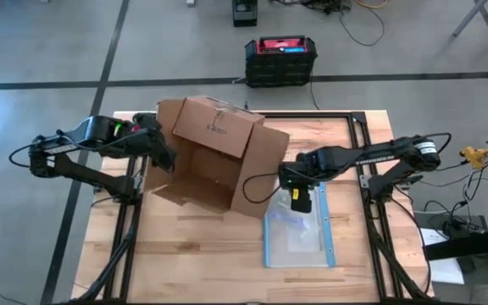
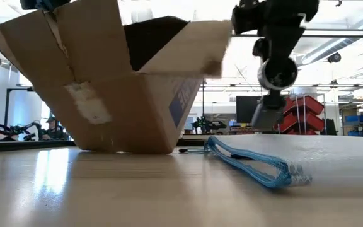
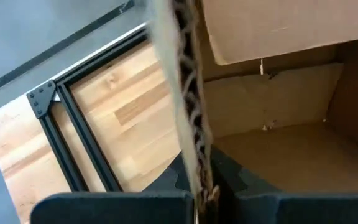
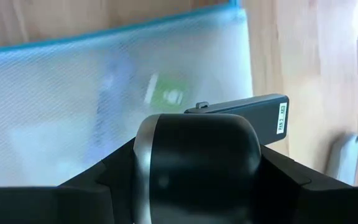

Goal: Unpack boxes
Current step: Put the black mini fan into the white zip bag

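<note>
Box: the brown cardboard box (image 1: 214, 157) sits tipped on the counter (image 1: 185, 246), flaps open, its left edge lifted, near the counter's left-centre.
Left gripper: the left gripper (image 3: 197, 186) is clamped tight on one corrugated flap edge at the box's left side, holding the box tilted.
Right gripper: the right gripper (image 1: 297, 196) hangs above the pouch, just right of the box, clutching a dark round-ended object with a labelled bar.
Pouch: a clear, blue-edged pouch (image 1: 299, 233) lies flat on the counter beside the box.
Crate: a black crate (image 1: 281, 59) with a red top stands on the floor beyond the counter.

Open brown cardboard box (image 1: 214, 157), tilted on table.
</note>
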Robot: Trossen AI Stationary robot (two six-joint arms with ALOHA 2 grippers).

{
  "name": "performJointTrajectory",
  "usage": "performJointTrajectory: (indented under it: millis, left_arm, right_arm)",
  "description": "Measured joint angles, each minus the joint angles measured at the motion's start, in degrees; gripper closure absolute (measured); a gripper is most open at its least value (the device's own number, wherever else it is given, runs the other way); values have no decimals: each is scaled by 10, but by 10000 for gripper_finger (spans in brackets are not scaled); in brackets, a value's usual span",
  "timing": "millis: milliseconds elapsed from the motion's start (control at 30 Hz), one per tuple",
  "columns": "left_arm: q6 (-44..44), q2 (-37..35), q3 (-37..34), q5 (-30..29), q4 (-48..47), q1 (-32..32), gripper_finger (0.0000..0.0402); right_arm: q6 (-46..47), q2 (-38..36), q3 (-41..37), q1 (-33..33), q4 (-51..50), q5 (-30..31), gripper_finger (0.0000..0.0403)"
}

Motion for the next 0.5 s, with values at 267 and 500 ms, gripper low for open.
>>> performJointTrajectory:
  millis: [267, 500]
  left_arm:
    - [31, 16, 31, 16, 0, 22, 401]
    - [122, 20, 82, 24, 1, 69, 384]
  right_arm:
    - [106, -31, 0, 51, -21, -7, 190]
    - [187, -36, 0, 95, -25, -15, 190]
